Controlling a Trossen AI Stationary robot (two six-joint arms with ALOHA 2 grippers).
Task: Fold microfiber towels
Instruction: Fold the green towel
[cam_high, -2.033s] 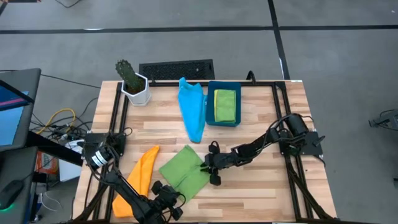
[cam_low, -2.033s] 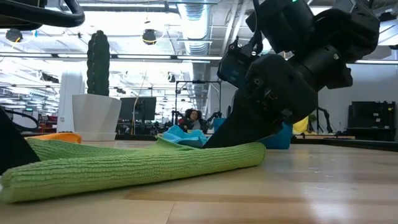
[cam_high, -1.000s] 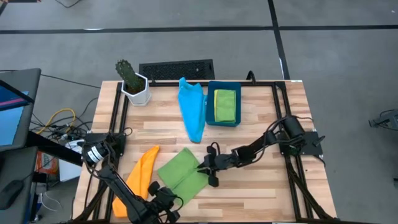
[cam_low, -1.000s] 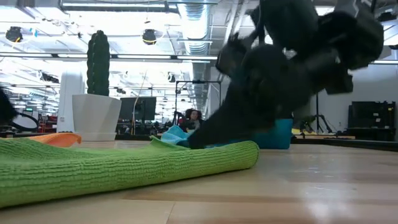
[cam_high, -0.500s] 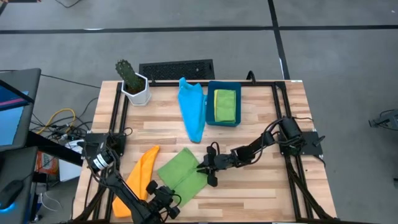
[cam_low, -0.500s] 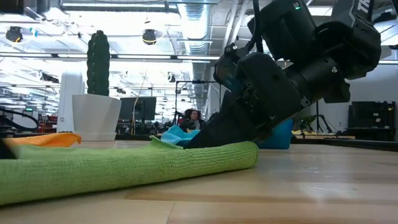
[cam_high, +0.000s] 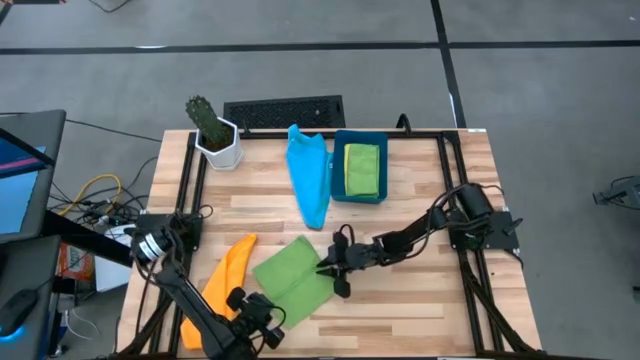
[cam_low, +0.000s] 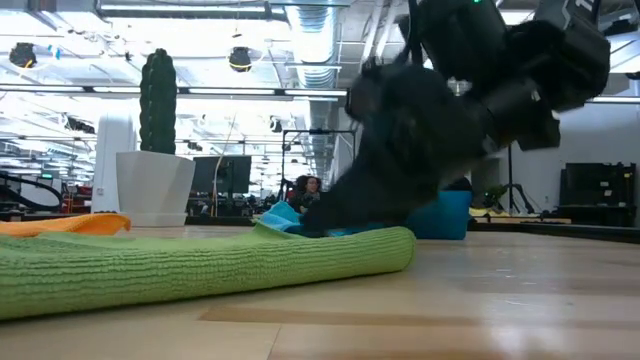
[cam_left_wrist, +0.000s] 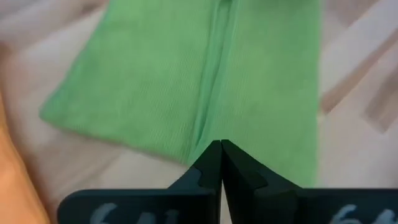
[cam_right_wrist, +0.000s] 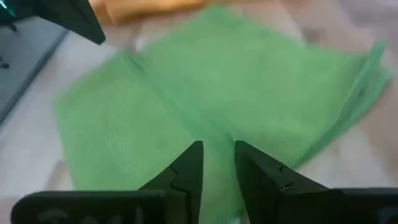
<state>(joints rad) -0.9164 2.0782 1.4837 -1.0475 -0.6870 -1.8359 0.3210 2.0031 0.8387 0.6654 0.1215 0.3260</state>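
Bright green ribbed microfiber towel (cam_high: 294, 281), folded w/ a seam down its middle, lies flat near the front edge of the wooden slatted bench (cam_high: 410, 310), about centre. Right gripper (cam_high: 333, 275) sits low at the towel's right edge, over the cloth; fingers (cam_right_wrist: 186, 167) stand a narrow gap apart above the green fabric, can't tell if any cloth is pinched between them. Left gripper (cam_high: 262, 315) is at the front edge by the towel's front-left corner, fingers (cam_left_wrist: 211, 163) pressed together, nothing between them, tips just over the towel's near edge.

Orange soft cloth (cam_high: 222, 285) lies crumpled just left of the green one. Light blue cloth (cam_high: 308, 175) lies toward the back edge, touching the dark blue rectangular bin (cam_high: 336, 172), which holds a folded yellow-green towel (cam_high: 362, 167). White pot w/ cactus (cam_high: 213, 136) stands at the back-left corner.
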